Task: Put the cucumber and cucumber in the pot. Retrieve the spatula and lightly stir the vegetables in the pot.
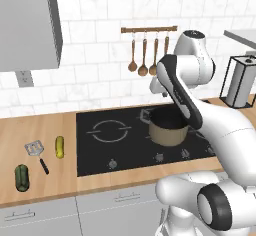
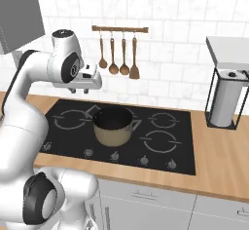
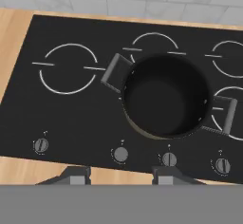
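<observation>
- Leftmost, on the wooden tabletop (image 1: 45, 130): a thick dark-green cucumber (image 1: 22, 177), the spatula (image 1: 36, 154) with slotted metal head and thin black handle, then a slim yellow-green cucumber (image 1: 60, 147).
- Next, the glossy black hob (image 1: 115, 140) carries the round tan pot (image 1: 169, 127), its dark inside bare.
- Higher than the pot, in front and to the left of it, the claw (image 3: 122, 174) stands partly open, gripping nothing.

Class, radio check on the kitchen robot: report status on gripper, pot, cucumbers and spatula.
Gripper open, empty, higher than pot, in front and to the left of it. Pot empty on cooktop. Both cucumbers and spatula on counter, left. Nothing obstructing.
</observation>
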### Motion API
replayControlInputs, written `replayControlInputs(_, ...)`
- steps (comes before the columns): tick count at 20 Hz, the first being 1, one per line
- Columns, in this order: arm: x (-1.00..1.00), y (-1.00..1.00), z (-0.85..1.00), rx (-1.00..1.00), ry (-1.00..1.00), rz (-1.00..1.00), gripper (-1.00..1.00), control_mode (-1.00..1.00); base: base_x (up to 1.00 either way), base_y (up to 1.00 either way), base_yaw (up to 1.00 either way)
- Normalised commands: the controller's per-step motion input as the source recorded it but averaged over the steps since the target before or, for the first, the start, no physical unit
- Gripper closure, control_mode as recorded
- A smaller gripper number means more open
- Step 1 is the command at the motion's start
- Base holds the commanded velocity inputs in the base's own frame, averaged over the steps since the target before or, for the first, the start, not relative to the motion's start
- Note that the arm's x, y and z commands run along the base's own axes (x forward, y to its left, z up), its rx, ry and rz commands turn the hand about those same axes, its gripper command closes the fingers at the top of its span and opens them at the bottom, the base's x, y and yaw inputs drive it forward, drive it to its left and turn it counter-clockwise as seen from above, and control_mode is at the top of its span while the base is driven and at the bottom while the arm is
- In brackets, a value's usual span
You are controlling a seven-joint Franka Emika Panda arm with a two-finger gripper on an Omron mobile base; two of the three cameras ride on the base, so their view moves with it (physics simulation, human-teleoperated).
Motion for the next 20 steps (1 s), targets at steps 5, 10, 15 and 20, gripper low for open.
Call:
replayControlInputs(5, 0.00, 0.00, 0.00, 0.00, 0.00, 0.00, -1.00, 1.00, -0.01, 0.15, 0.00)
replayControlInputs(10, 0.00, 0.00, 0.00, 0.00, 0.00, 0.00, -1.00, 1.00, 0.00, 0.82, 0.00)
replayControlInputs(15, 0.00, 0.00, 0.00, 0.00, 0.00, 0.00, -1.00, 1.00, 0.00, 0.79, 0.00)
replayControlInputs(20, 0.00, 0.00, 0.00, 0.00, 0.00, 0.00, -1.00, 1.00, 0.47, 0.27, -0.03)
